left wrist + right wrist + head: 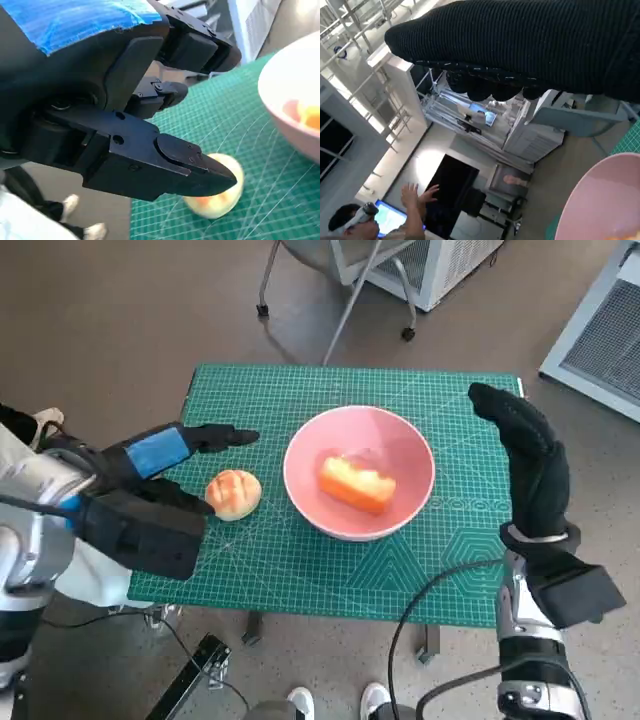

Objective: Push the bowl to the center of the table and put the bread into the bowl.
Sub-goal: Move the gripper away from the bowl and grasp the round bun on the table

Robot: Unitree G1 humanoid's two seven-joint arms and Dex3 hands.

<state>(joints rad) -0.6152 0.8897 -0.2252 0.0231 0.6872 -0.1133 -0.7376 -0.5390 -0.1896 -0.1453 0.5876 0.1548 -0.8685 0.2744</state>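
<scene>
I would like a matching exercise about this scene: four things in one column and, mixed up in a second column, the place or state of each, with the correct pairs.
Things:
1. pink bowl
2. round bun
3. left hand
4. right hand

Places or states:
A. raised upright by the bowl's right side
B. lies on the green mat, outside the bowl
C. holds an orange-yellow piece of bread
D. fingers spread over the bun

Pairs: 1-C, 2-B, 3-D, 4-A

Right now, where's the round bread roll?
In the head view the round bread roll lies on the green mat, just left of the pink bowl and beside the left hand.
</scene>
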